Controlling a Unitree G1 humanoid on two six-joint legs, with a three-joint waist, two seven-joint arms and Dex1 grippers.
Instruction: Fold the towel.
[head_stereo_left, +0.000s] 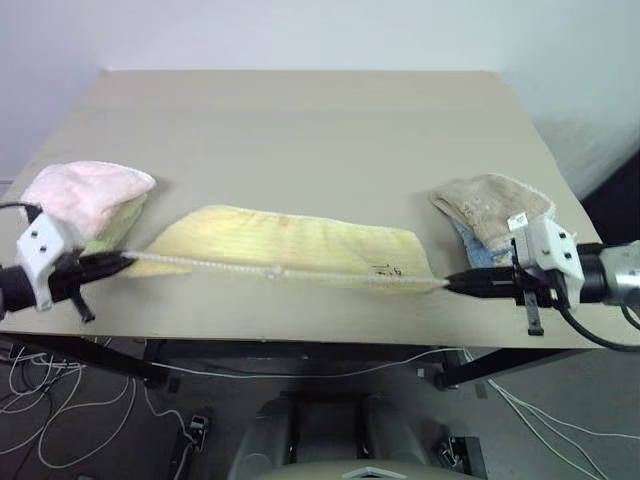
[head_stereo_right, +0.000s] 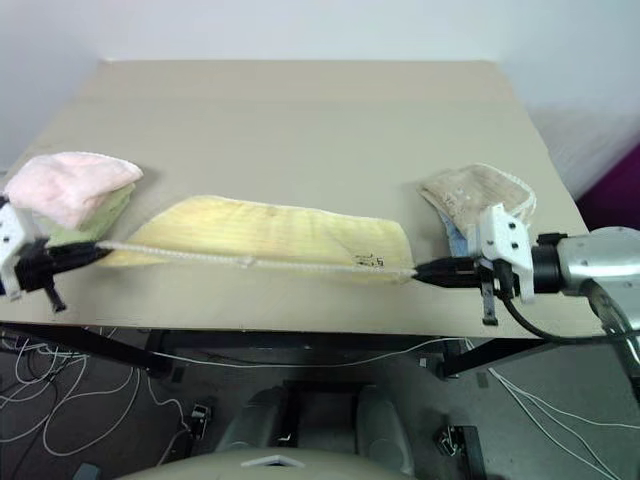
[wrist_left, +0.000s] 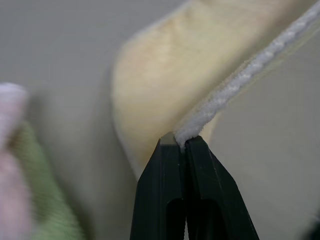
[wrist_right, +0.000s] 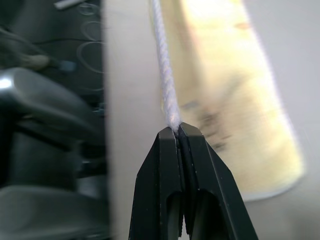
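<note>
The pale yellow towel is stretched across the near part of the table, its cream hem pulled taut between my two grippers and its body draped down onto the tabletop behind. My left gripper is shut on the hem's left corner, near the table's front left. My right gripper is shut on the right corner, close to the front edge. The wrist views show each pair of fingers pinching the hem. A small dark mark sits on the towel near its right end.
A pink fluffy towel on a green one lies at the table's left edge. A tan folded towel over a blue cloth lies at the right. The beige table stretches away behind. Cables and a chair are on the floor below.
</note>
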